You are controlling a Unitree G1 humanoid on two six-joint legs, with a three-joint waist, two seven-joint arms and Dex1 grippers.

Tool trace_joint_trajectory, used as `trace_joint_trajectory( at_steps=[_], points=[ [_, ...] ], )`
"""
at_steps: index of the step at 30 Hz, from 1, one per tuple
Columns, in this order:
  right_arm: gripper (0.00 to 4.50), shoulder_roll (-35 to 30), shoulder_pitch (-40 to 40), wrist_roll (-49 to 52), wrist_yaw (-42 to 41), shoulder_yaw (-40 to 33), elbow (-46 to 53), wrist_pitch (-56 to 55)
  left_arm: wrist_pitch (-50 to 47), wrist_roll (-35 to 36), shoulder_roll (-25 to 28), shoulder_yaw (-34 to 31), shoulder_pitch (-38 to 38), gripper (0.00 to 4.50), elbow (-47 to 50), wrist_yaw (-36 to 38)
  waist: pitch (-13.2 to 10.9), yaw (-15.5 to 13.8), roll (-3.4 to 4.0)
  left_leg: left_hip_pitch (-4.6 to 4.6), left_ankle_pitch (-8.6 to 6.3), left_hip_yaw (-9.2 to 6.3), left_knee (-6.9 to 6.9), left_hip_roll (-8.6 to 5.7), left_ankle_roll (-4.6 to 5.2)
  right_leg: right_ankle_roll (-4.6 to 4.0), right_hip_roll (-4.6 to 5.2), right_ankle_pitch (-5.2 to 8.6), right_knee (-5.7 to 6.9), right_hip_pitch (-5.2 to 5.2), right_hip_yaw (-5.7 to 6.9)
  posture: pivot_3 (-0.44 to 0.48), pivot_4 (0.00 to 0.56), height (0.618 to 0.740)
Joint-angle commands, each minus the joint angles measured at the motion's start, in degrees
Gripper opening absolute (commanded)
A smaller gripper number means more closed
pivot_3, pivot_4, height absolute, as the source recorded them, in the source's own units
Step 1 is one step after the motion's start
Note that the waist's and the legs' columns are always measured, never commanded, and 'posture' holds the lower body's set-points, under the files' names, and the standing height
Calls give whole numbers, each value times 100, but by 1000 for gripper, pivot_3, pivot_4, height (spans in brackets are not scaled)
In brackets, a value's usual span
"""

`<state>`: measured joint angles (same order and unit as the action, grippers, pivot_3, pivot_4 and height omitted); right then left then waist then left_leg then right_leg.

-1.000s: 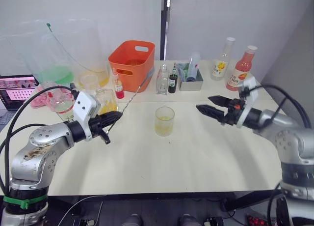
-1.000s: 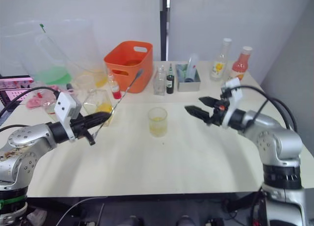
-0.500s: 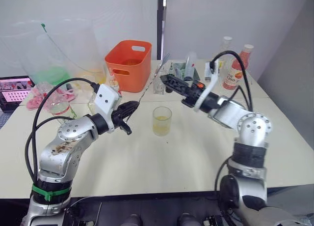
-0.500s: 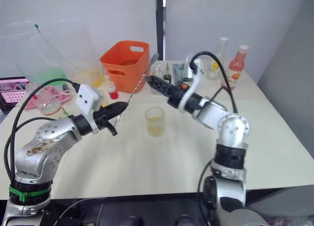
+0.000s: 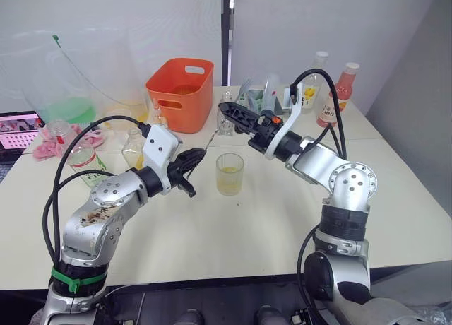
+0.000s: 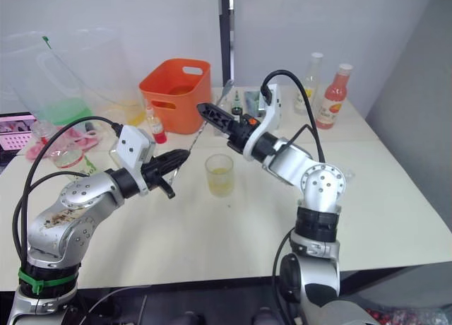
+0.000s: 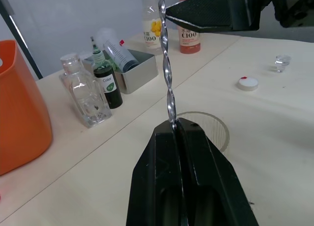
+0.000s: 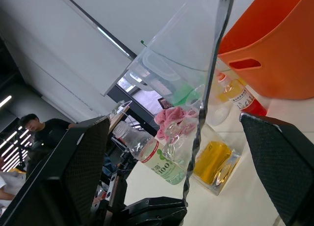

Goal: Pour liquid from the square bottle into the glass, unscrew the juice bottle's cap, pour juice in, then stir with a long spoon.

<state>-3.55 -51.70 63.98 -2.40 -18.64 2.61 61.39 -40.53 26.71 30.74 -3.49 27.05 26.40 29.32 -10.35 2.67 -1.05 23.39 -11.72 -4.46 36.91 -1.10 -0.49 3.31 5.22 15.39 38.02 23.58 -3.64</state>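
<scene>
Handover of long spoon (image 5: 215,131), judged as step in hand ahead of stirring. Left gripper (image 7: 177,130) clamped on spoon's lower shaft; twisted shaft rising up and away toward right gripper. Right gripper (image 5: 229,110) spread wide, one finger each side of upper shaft in right wrist view, not yet touching. Glass (image 5: 229,173) on table just right of left gripper, holding yellow liquid, below and between both grippers.

To do well: close right fingers squarely on twisted section, confirm hold before letting go with left, then tip bowl end down into glass without knocking rim.

Versus 1.0 s ago: right gripper swung from far right of table in over glass to spoon's top; left gripper raised and drawn nearer glass, spoon angled more upright. Camera also shifted.
</scene>
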Motion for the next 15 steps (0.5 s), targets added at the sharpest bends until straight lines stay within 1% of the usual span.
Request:
trace_joint_trajectory(
  at_steps=[1,10,12,13,14,15],
  points=[
    [4500,11,-128,-12,-48,76,51,-241,-96,74,-40,0,117,6,253,-90,0,-3,0,0,0,0,0,0,0,0,0,0,-1,0,0,0,150,740],
    [4500,58,-109,-15,-29,170,-19,-456,-283,110,-121,79,141,6,333,-159,0,-5,0,2,0,1,0,-1,0,0,0,0,-2,1,0,0,150,740],
    [3953,77,-91,3,-26,199,11,-479,-298,101,-147,60,164,0,327,-193,0,-5,0,2,0,1,0,0,0,0,0,0,-1,1,0,0,150,740],
    [3599,85,-88,12,-19,203,16,-490,-310,106,-159,46,174,0,325,-204,0,-4,0,2,0,1,0,-1,0,0,0,0,-1,1,0,0,150,740],
    [3360,85,-79,5,-16,212,26,-499,-322,111,-164,39,177,0,327,-209,0,-4,0,2,0,1,0,0,0,0,0,0,-1,2,0,0,150,740],
    [2993,82,-73,-5,-13,217,34,-510,-330,115,-167,34,177,0,330,-212,0,-5,0,2,0,1,0,0,0,0,0,0,-1,2,0,0,150,740]
  ],
)
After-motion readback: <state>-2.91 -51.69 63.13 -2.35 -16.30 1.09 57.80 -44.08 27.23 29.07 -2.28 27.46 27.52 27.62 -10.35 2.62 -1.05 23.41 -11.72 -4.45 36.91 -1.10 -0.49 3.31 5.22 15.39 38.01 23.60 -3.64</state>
